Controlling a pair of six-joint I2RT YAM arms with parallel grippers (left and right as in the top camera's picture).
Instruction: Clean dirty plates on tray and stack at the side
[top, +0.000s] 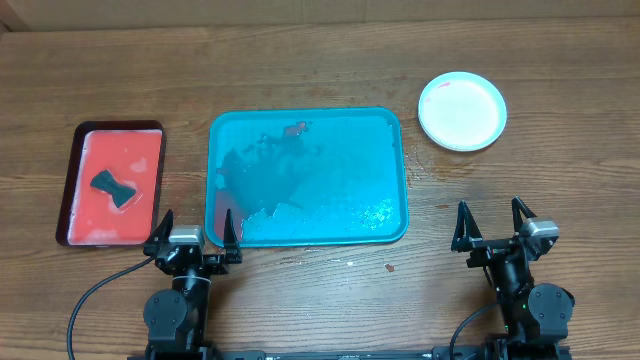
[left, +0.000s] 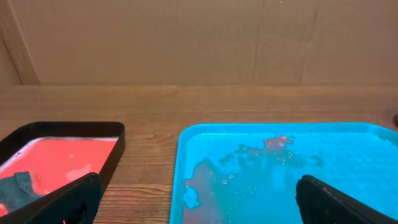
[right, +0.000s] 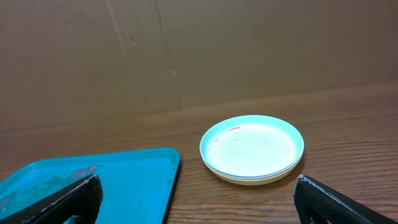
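Observation:
The teal tray (top: 390, 130) lies in the middle of the table with wet red smears and no plates on it. It also shows in the left wrist view (left: 348, 149) and the right wrist view (right: 143, 168). The plates (top: 462, 110) sit stacked on the table to the tray's right, light blue rim on top, a small red mark at its left edge in the right wrist view (right: 252, 148). My left gripper (top: 196, 232) is open and empty at the tray's near left corner. My right gripper (top: 493, 226) is open and empty, near the front edge below the stack.
A smaller red tray (top: 75, 160) with a dark rim lies at the left and holds a dark sponge (top: 114, 186). A cardboard wall stands behind the table. Small red specks lie on the wood in front of the teal tray.

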